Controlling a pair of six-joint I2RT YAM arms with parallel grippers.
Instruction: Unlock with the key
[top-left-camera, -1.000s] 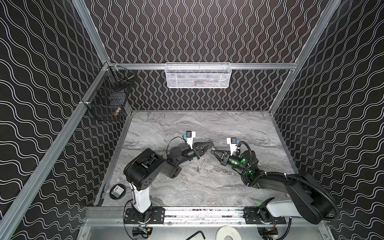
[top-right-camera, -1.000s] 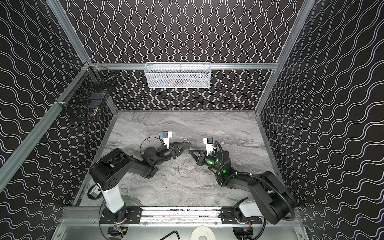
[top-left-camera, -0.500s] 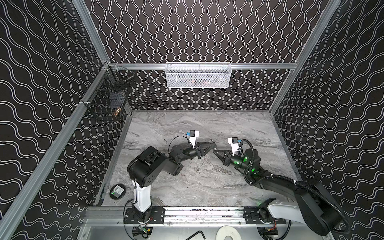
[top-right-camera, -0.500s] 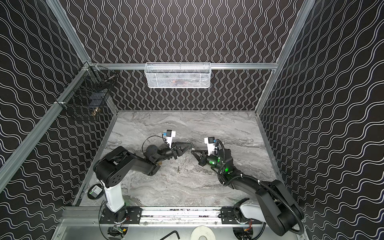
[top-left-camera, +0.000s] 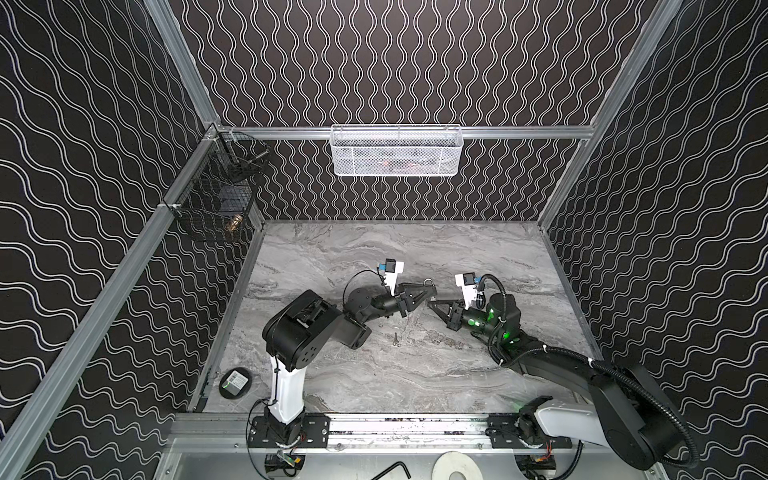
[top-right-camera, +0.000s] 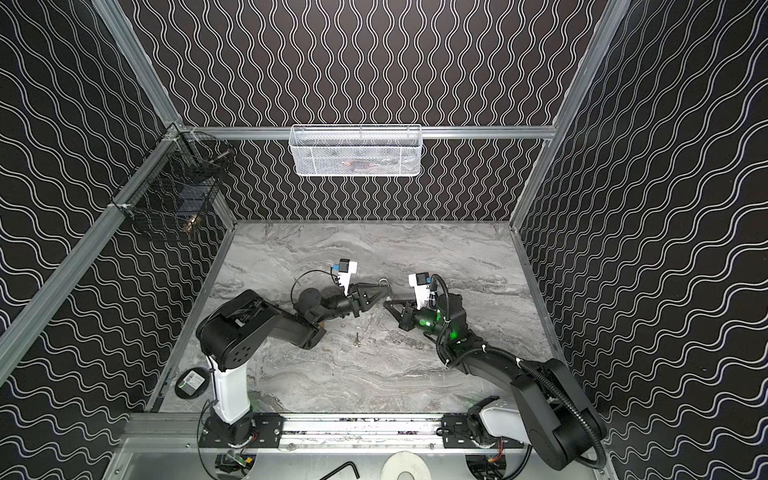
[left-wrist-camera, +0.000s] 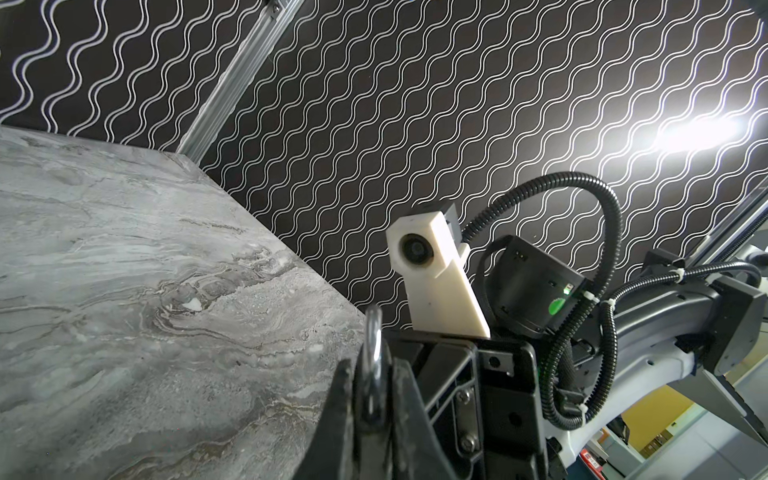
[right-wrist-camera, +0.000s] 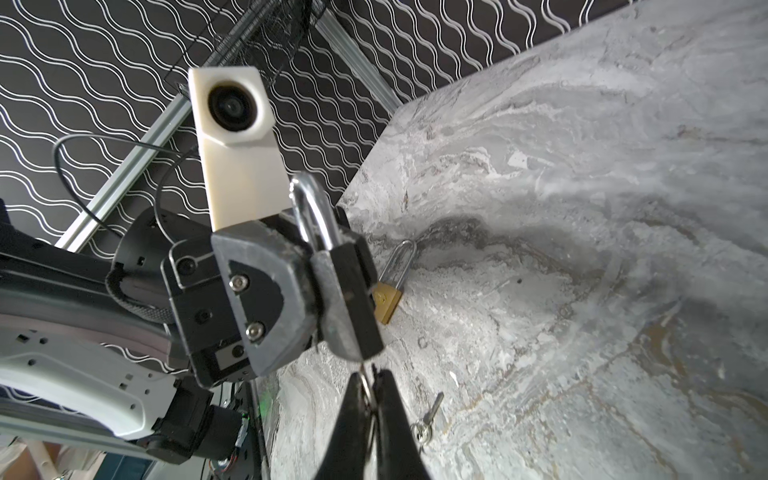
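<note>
Chrome shows on the padlock (left-wrist-camera: 372, 345), whose shackle stands up from between the pressed-together fingers of the left gripper (top-left-camera: 428, 292). The lock body is held in that pinch, its underside showing in the right wrist view. In both top views this sits just below the middle of the frame, above the grey marble table (top-left-camera: 374, 249), with the left arm extending from the lower left.

The right gripper (top-left-camera: 433, 304) extends from the lower right. Its tip lies just beside the left one, slightly lower in the frame; whether the two touch I cannot tell. Its fingers are closed on the key (right-wrist-camera: 365, 384). The right wrist view shows only a sliver of metal and ring between the tips, pointing at the underside of the held lock and very close to it. Whether the blade has entered the keyhole cannot be told.

A second, brass padlock (right-wrist-camera: 388, 299) with a slim shackle appears in the right wrist view beyond the left gripper, seemingly lying on the marble. A spare key (top-left-camera: 395, 340) lies flat on the table, below and left of the two tips in both top views. A white mesh basket (top-left-camera: 395, 151) hangs on the back wall at upper centre. A black wire basket (top-left-camera: 216, 195) hangs at the left corner, and a round black puck (top-left-camera: 235, 382) rests at the table's lower left.
</note>
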